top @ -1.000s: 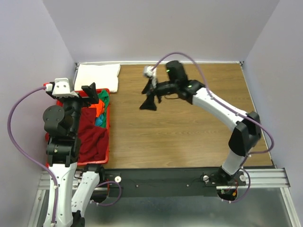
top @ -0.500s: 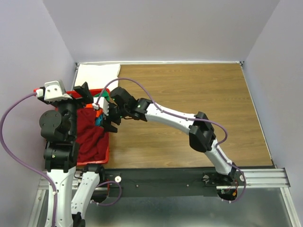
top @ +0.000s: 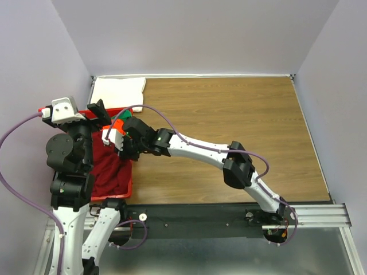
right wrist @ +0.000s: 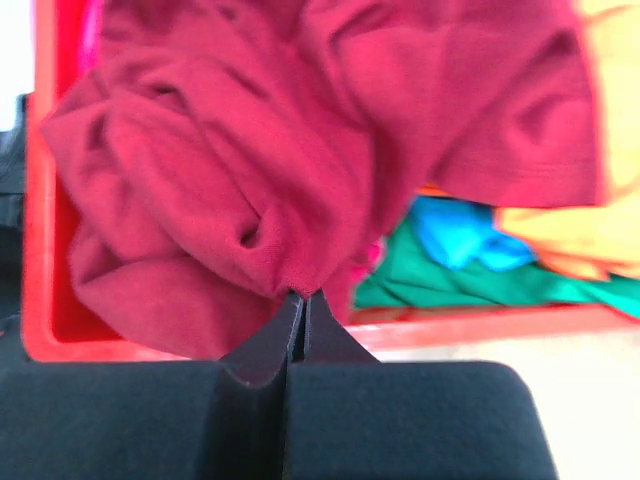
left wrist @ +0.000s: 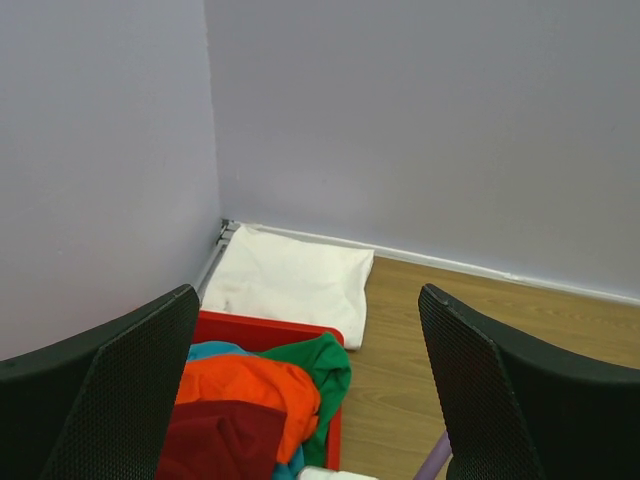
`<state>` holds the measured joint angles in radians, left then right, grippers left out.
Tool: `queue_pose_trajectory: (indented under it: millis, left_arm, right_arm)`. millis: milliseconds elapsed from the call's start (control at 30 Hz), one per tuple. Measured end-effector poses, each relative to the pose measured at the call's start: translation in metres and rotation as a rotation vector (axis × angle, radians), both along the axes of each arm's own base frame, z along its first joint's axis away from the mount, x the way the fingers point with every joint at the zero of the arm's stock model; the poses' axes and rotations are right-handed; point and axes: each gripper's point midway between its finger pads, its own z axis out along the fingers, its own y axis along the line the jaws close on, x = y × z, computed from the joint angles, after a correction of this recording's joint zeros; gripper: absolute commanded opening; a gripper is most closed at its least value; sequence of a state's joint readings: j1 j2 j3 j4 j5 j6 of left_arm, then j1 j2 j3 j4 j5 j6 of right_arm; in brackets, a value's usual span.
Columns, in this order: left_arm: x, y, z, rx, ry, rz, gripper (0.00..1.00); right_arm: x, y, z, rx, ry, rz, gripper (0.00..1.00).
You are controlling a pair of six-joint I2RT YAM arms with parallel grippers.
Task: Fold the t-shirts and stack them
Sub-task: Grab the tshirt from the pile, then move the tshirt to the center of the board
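A red bin [top: 131, 179] at the left holds loose t-shirts. Its dark red t-shirt [right wrist: 250, 150] fills most of the right wrist view, with orange [right wrist: 600, 235], teal [right wrist: 455, 235] and green [right wrist: 470, 285] ones beside it. My right gripper [right wrist: 303, 296] is shut, and a fold of the dark red t-shirt is pinched at its tips. From above, it reaches into the bin [top: 122, 150]. A white t-shirt [top: 117, 90] lies folded at the back left corner. My left gripper [left wrist: 308, 295] hangs open above the bin's far end, holding nothing.
Walls close the table at the back and on both sides. The right arm stretches low across the wooden tabletop [top: 229, 114] from its base at the near right. The left arm [top: 71, 152] stands over the bin's left rim.
My right arm swung from mid-table over to the bin, lowered into it and shut on the dark red t-shirt. The left gripper stayed open, shifting only slightly.
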<state>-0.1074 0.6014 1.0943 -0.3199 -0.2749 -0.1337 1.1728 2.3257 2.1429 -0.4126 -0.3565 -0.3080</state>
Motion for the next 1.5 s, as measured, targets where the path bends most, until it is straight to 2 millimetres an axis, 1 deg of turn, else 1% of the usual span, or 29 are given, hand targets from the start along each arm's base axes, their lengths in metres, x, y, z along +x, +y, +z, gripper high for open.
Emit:
queue_pose_trajectory:
  millis: [67, 133, 233, 267, 300, 400, 433, 467, 500, 567, 667, 700, 733, 767, 800, 833, 867, 900, 933, 967, 1000, 1067, 1133, 1200, 1233, 1300, 1367, 1400, 1500]
  left_arm:
    - [-0.003, 0.001, 0.006, 0.004, -0.004, 0.006, 0.98]
    - [-0.007, 0.001, 0.016, 0.006, -0.021, 0.006, 0.98]
    - [-0.017, 0.001, 0.039, 0.002, -0.073, 0.003, 0.98]
    - [-0.020, 0.001, 0.045, 0.001, -0.086, 0.002, 0.98]
    - [-0.024, 0.002, 0.054, -0.002, -0.107, 0.001, 0.98]
    - [-0.032, 0.002, 0.069, -0.003, -0.143, -0.001, 0.98]
    - [-0.034, 0.002, 0.071, -0.001, -0.149, -0.001, 0.98]
    - [-0.034, 0.003, 0.073, 0.006, -0.153, 0.000, 0.98]
    - [-0.034, 0.002, 0.072, 0.013, -0.151, -0.001, 0.98]
    - [-0.031, 0.000, 0.070, 0.029, -0.141, -0.011, 0.98]
    - [-0.018, -0.010, 0.058, 0.068, -0.110, -0.060, 0.98]
    - [-0.013, -0.014, 0.054, 0.080, -0.099, -0.076, 0.98]
    - [-0.008, -0.020, 0.050, 0.095, -0.088, -0.108, 0.98]
    - [-0.002, -0.028, 0.045, 0.111, -0.077, -0.149, 0.98]
    - [0.002, -0.033, 0.041, 0.119, -0.069, -0.171, 0.98]
    - [0.008, -0.041, 0.036, 0.132, -0.060, -0.212, 0.98]
    - [0.014, -0.050, 0.031, 0.143, -0.052, -0.260, 0.98]
    - [0.020, -0.060, 0.026, 0.152, -0.041, -0.308, 0.98]
    - [0.025, -0.067, 0.021, 0.158, -0.030, -0.345, 0.98]
    - [0.033, -0.076, 0.013, 0.164, -0.012, -0.391, 0.97]
    - [0.040, -0.087, 0.006, 0.168, 0.003, -0.447, 0.96]
    - [0.052, -0.103, -0.009, 0.164, 0.039, -0.533, 0.93]
    - [0.064, -0.118, -0.024, 0.156, 0.081, -0.608, 0.89]
    - [0.076, -0.132, -0.044, 0.141, 0.133, -0.680, 0.89]
    - [0.084, -0.141, -0.062, 0.131, 0.182, -0.724, 0.88]
    - [0.088, -0.151, -0.086, 0.119, 0.240, -0.770, 0.89]
    - [0.086, -0.160, -0.109, 0.108, 0.295, -0.811, 0.88]
    - [0.084, -0.163, -0.120, 0.104, 0.318, -0.826, 0.88]
    - [0.077, -0.167, -0.131, 0.102, 0.334, -0.854, 0.88]
  right_arm:
    - [0.006, -0.002, 0.007, -0.001, -0.033, -0.027, 0.00]
    - [0.014, -0.008, 0.021, 0.002, -0.070, -0.058, 0.00]
    - [0.031, -0.026, 0.057, 0.021, -0.136, -0.105, 0.01]
    - [0.040, -0.037, 0.079, 0.039, -0.172, -0.129, 0.00]
    - [0.047, -0.043, 0.092, 0.052, -0.200, -0.149, 0.00]
    - [0.084, -0.083, 0.155, 0.108, -0.324, -0.257, 0.00]
    - [0.097, -0.096, 0.172, 0.124, -0.354, -0.292, 0.00]
    - [0.115, -0.117, 0.194, 0.144, -0.391, -0.348, 0.00]
    - [0.132, -0.137, 0.209, 0.156, -0.414, -0.396, 0.00]
    - [0.176, -0.192, 0.237, 0.171, -0.463, -0.521, 0.01]
    - [0.218, -0.271, 0.248, 0.138, -0.494, -0.673, 0.00]
    - [0.230, -0.304, 0.249, 0.118, -0.504, -0.729, 0.00]
    - [0.240, -0.346, 0.248, 0.091, -0.512, -0.802, 0.00]
    - [0.242, -0.378, 0.240, 0.058, -0.507, -0.846, 0.01]
    - [0.239, -0.399, 0.235, 0.040, -0.501, -0.871, 0.00]
    - [0.234, -0.424, 0.222, 0.010, -0.496, -0.899, 0.01]
    - [0.224, -0.445, 0.206, -0.026, -0.480, -0.919, 0.00]
    - [0.212, -0.463, 0.182, -0.076, -0.454, -0.929, 0.00]
    - [0.201, -0.474, 0.162, -0.112, -0.430, -0.934, 0.00]
    - [0.194, -0.480, 0.147, -0.138, -0.408, -0.930, 0.00]
    - [0.182, -0.486, 0.120, -0.181, -0.367, -0.919, 0.00]
    - [0.171, -0.489, 0.090, -0.220, -0.315, -0.902, 0.00]
    - [0.161, -0.491, 0.067, -0.249, -0.265, -0.883, 0.00]
    - [0.158, -0.489, 0.064, -0.247, -0.250, -0.869, 0.01]
    - [0.158, -0.486, 0.066, -0.235, -0.247, -0.860, 0.00]
    - [0.159, -0.479, 0.079, -0.196, -0.251, -0.841, 0.01]
    - [0.163, -0.469, 0.103, -0.137, -0.261, -0.822, 0.01]
    - [0.167, -0.463, 0.127, -0.093, -0.274, -0.808, 0.00]
    - [0.175, -0.446, 0.204, 0.066, -0.351, -0.785, 0.00]
